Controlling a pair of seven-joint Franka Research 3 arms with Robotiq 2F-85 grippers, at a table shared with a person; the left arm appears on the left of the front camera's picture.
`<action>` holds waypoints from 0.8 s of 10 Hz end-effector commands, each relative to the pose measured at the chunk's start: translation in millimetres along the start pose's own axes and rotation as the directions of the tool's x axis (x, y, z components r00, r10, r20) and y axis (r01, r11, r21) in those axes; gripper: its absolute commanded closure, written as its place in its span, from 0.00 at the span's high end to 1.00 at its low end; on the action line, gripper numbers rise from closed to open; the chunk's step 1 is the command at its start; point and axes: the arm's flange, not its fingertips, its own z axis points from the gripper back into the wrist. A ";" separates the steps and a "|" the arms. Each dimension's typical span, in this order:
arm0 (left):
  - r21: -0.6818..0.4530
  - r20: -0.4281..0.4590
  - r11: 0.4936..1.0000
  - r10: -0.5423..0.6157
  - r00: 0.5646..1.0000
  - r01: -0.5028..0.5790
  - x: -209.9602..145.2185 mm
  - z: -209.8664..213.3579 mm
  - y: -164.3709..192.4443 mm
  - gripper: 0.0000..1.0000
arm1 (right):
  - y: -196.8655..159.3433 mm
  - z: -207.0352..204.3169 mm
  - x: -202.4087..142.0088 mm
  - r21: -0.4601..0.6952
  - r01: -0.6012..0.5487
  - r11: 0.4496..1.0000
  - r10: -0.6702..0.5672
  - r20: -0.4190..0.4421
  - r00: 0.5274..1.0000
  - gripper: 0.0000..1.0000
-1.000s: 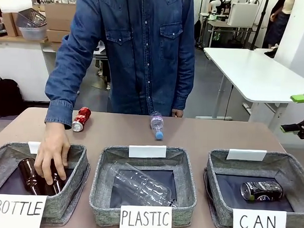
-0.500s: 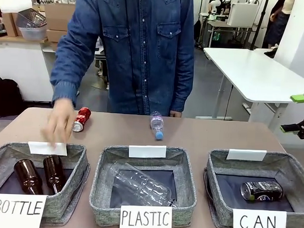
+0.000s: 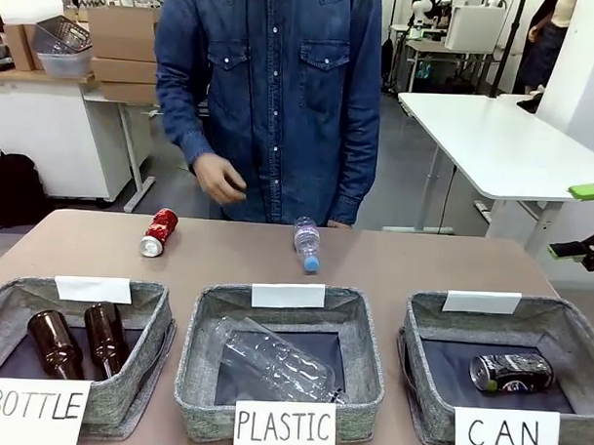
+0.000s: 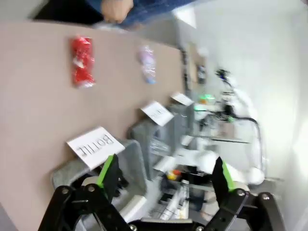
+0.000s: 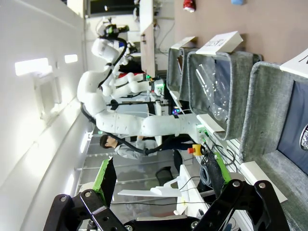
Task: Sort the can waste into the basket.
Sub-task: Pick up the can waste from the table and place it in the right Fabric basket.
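A shiny red can [image 3: 158, 231] lies on its side on the bare table beyond the left basket; the blurred left wrist view shows the red can [image 4: 82, 60] far ahead. A dark black-and-silver can [image 3: 511, 372] lies inside the grey basket [image 3: 425, 320] signed "CAN" at the right. My right gripper [image 3: 580, 223] hangs off the table's right edge, green pads apart. In its own view the right gripper [image 5: 161, 178] is open and holds nothing, with the CAN basket [image 5: 269, 110] at the right. My left gripper [image 4: 164, 173] is open with nothing in it.
The left basket [image 3: 158, 301] signed "BOTTLE" holds two brown bottles [image 3: 78, 340]. The middle basket [image 3: 201, 322] signed "PLASTIC" holds a clear bottle [image 3: 273, 358]. A small plastic bottle [image 3: 306, 244] lies on the table. The person's hand [image 3: 219, 178] hangs above the far edge.
The person's hand let go of the brown bottles in the BOTTLE basket and drew back up to the body. The left gripper moved and the right one stayed still, both open.
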 end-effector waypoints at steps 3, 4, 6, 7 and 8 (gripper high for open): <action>0.447 -0.040 0.894 0.029 0.999 -0.008 32.1 -154.2 -22.3 1.00 | 0.3 2.4 -0.4 -0.001 -0.019 1.000 0.019 -0.011 1.000 1.00; 0.473 -0.071 0.880 -0.005 0.997 0.039 33.1 -189.2 -23.8 1.00 | 0.3 2.4 -0.4 -0.001 -0.019 1.000 0.019 -0.011 1.000 1.00; 0.608 -0.053 0.792 -0.028 0.998 0.055 33.8 -262.6 -14.9 1.00 | 0.3 2.4 -0.4 -0.001 -0.019 1.000 0.019 -0.011 1.000 1.00; 0.670 -0.064 0.739 -0.031 0.997 0.066 36.2 -294.5 -6.2 1.00 | 0.3 2.4 -0.4 -0.001 -0.019 1.000 0.019 -0.011 1.000 1.00; 0.707 -0.078 0.704 -0.024 0.997 0.073 38.8 -319.4 1.5 1.00 | 0.3 2.4 -0.4 -0.001 -0.019 1.000 0.019 -0.011 1.000 1.00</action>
